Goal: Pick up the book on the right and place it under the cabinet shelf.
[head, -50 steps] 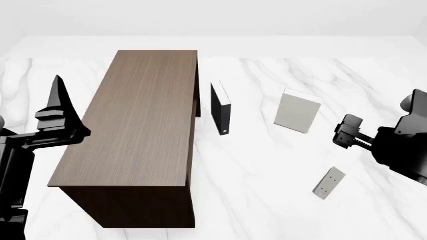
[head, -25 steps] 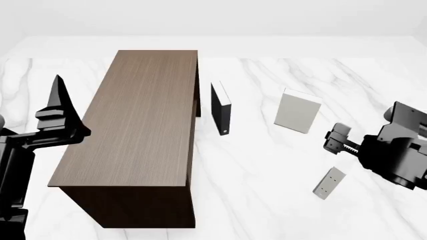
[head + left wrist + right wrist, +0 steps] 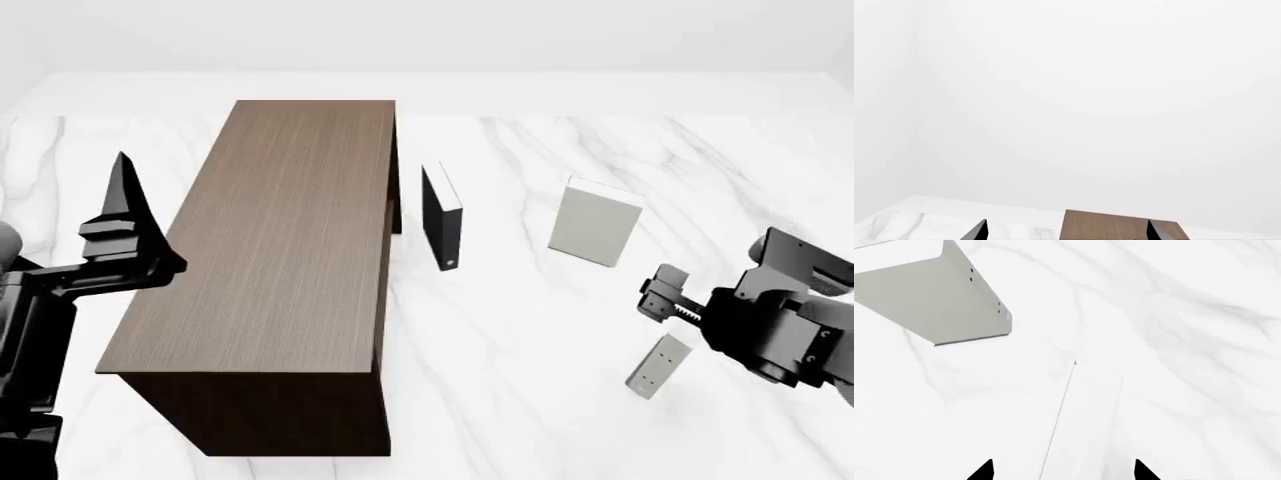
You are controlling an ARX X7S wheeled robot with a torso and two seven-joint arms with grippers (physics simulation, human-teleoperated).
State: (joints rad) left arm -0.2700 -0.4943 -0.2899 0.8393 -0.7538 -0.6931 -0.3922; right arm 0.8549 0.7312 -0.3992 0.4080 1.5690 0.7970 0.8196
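Observation:
The book [image 3: 658, 365] stands on the white marble floor at the right, its narrow pale spine with two dark dots facing me. The dark brown cabinet shelf [image 3: 287, 250] stands at the left; its top also shows in the left wrist view [image 3: 1111, 226]. My right gripper [image 3: 654, 290] hovers just beyond and above the book, open and empty [image 3: 1064, 472]. In the right wrist view a pale grey slab with small dark dots [image 3: 934, 300], seemingly the other grey book, lies off to one side. My left gripper [image 3: 127, 230] is open and empty [image 3: 1067, 235], raised left of the cabinet.
A black-covered book [image 3: 442, 218] stands upright just right of the cabinet. A slightly darker pale grey book [image 3: 594, 222] stands farther back, beyond my right gripper. A thin off-white strip [image 3: 1084, 420], the book to pick up, shows between the right fingertips.
My right gripper has moved down and nearer, closing on the book on the right. The left arm has shifted only slightly. The books and the cabinet have not moved.

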